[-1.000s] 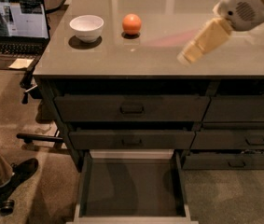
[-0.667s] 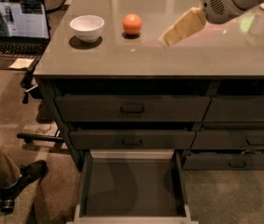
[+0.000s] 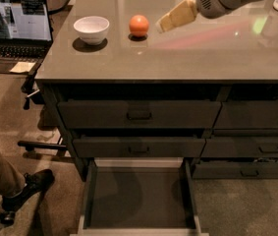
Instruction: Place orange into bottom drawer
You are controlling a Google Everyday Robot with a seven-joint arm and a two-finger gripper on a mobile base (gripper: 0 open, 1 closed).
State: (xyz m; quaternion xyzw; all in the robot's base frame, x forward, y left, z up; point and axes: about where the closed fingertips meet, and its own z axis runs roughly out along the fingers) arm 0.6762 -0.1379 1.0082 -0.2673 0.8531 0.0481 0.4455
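The pale beige gripper (image 3: 165, 23), clenched or released I cannot tell, hangs beside the small round orange fruit (image 3: 139, 25) on the grey bench (image 3: 178, 58); the wide dark bottom drawer (image 3: 141, 198) lies open.

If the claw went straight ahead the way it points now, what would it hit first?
Probably the orange: the claw is just right of it over the countertop, pointing left and slightly down at it. Depth is unclear, so it might pass by.
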